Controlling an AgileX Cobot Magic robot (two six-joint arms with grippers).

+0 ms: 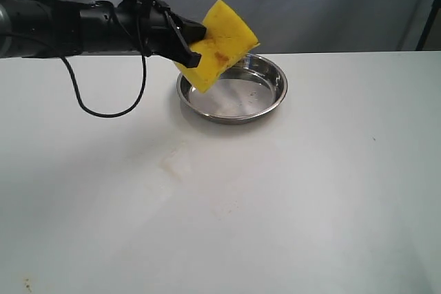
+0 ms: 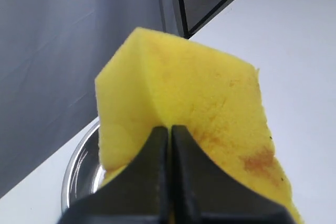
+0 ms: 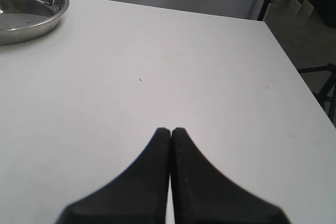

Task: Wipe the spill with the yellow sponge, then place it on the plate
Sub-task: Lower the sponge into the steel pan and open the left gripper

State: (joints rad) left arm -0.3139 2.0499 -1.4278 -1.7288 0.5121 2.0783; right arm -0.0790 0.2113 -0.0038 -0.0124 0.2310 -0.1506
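Aloft, yellow sponge (image 1: 220, 40) clamped between left jaws, over plate (image 1: 279, 98) edge.

The left arm (image 1: 62, 25) is stretching out level from the left of the exterior view, held up in the air, its left gripper (image 1: 195, 47) clamping the yellow sponge (image 1: 224, 39) between almost-touching jaws, while the right gripper (image 3: 170, 129) is holding its empty jaws pressed together.
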